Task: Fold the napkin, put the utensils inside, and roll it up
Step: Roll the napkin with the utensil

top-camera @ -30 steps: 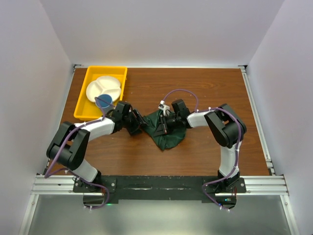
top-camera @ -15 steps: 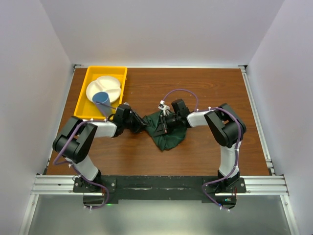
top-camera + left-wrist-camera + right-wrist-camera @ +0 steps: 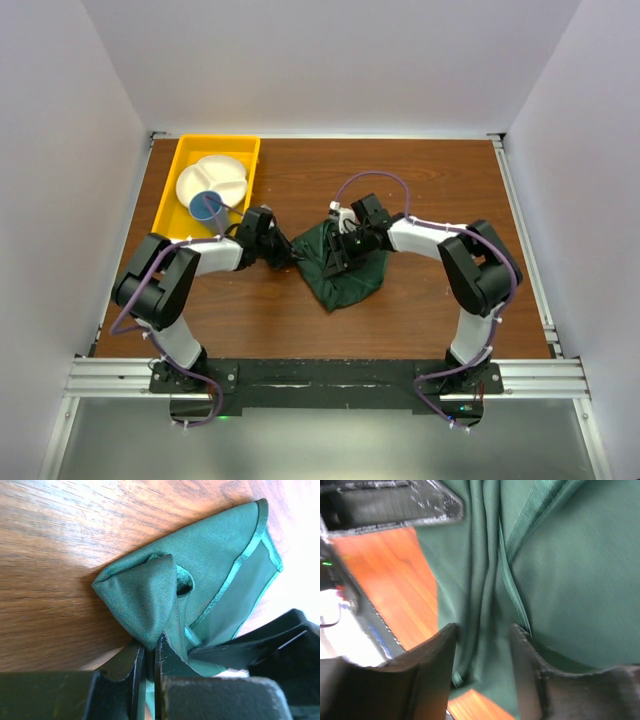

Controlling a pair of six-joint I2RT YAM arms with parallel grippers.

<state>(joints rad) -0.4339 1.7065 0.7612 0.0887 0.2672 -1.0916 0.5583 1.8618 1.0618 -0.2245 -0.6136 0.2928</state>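
Brown tabletop (image 3: 430, 180) bears the napkin (image 3: 345, 275), one corner clamped in left jaws, folds loose between parted right jaws.

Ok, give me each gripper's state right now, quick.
Left gripper: shut on the napkin, pinching a fold of it.
Right gripper: open, fingers apart over the napkin, gripping nothing.

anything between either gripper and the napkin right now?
Nothing visible. The left gripper is on the napkin, jaws pinched on a bunched corner at its left edge. The right gripper sits directly over it, jaws apart, folds between them.
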